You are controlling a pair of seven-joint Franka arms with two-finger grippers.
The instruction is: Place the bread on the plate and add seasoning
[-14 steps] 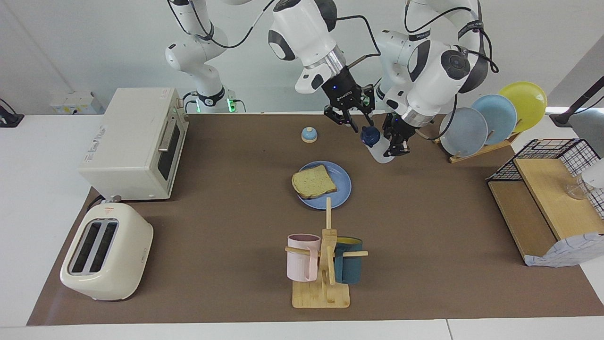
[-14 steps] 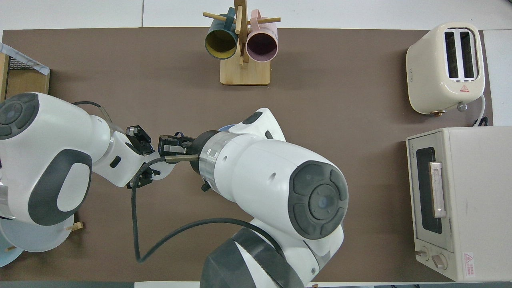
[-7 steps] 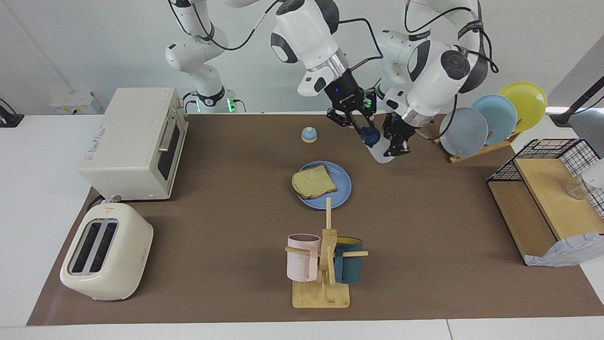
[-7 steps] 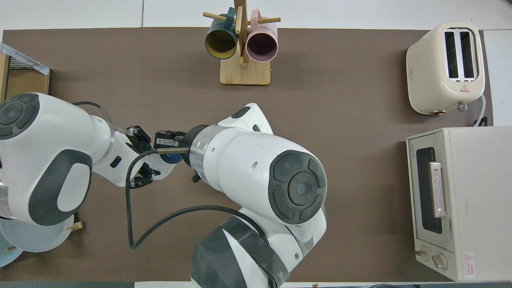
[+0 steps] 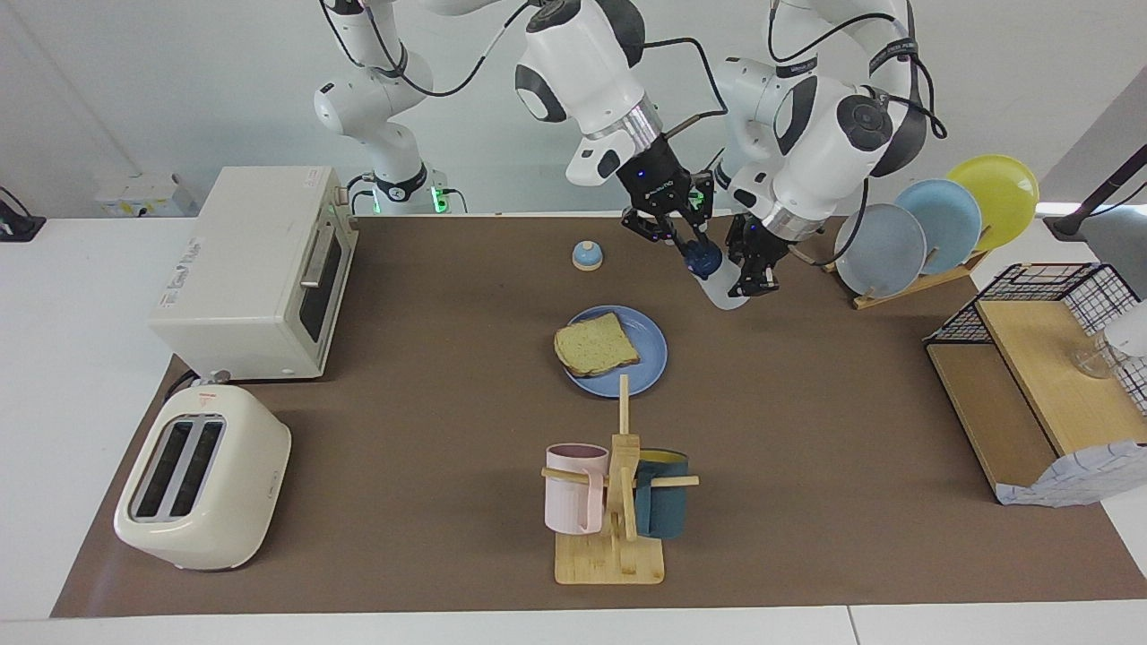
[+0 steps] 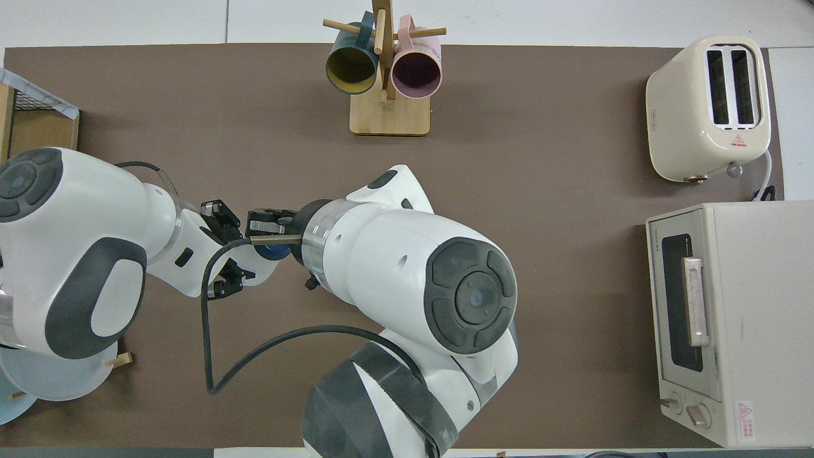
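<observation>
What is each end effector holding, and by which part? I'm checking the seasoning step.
The left end effector holds the bottle by its whitish body, tilted, in the air. The right end effector is at its blue cap; grip unclear.

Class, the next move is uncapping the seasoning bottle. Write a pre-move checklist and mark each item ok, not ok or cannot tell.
1. Bread lies on the plate: ok.
2. Left end effector is shut on the seasoning bottle, held up off the table: ok.
3. Right end effector is at the bottle's dark cap: ok.
4. Right end effector grips the cap firmly: cannot tell.
5. Bottle is over the plate for seasoning: not ok; it is above the table beside the plate.
</observation>
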